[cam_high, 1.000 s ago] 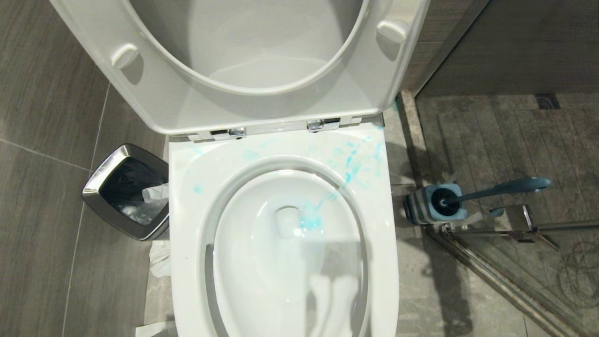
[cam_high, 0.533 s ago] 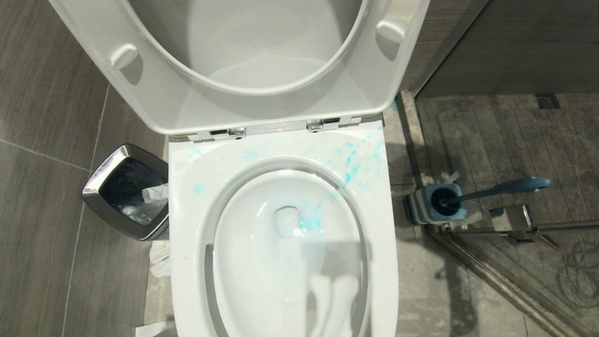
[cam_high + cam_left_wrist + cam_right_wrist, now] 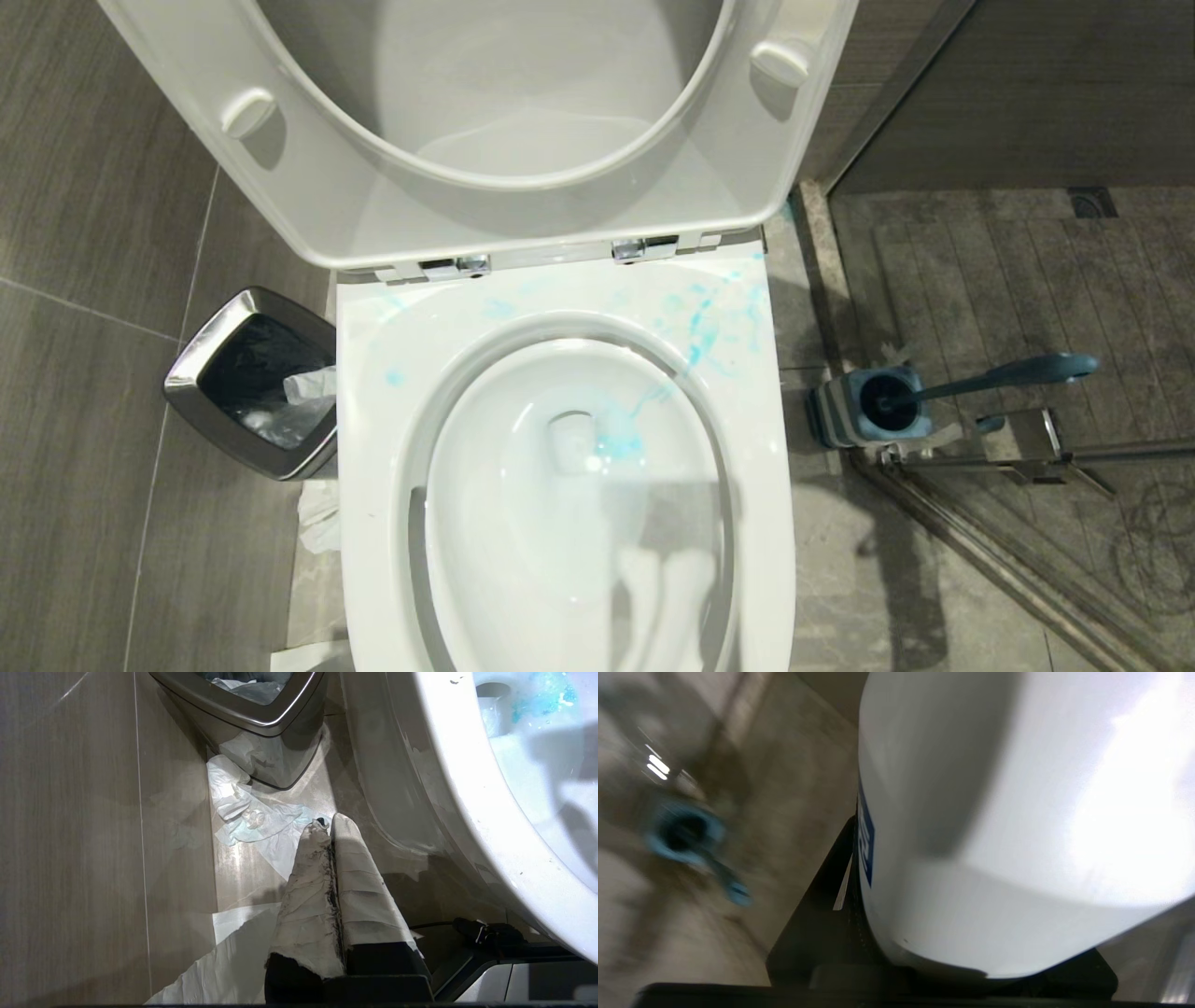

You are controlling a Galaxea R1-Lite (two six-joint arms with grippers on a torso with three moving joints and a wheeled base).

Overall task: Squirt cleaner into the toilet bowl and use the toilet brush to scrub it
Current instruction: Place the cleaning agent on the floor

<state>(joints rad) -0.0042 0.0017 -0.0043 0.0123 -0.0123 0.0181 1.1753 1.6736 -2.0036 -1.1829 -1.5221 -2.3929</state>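
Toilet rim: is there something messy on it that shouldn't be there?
Yes. Blue-teal cleaner splatter is sprayed across the back right of the toilet rim, outside the bowl. It belongs inside, where only one patch landed. Crumpled paper also litters the floor beside the waste bin.

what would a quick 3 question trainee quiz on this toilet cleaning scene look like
1. True or false: the toilet brush is standing in its holder on the floor, to the right of the toilet bowl.
2. What is the right gripper holding?
A. the brush
B. the white cleaner bottle
C. nothing
3. Fill in: blue liquid shows inside the bowl and is also splashed on the ____ near the hinges.

Key
1. True; no gripper is on it.
2. B; the bottle fills the right wrist view. The left gripper is shut and parked low beside the waste bin.
3. rim
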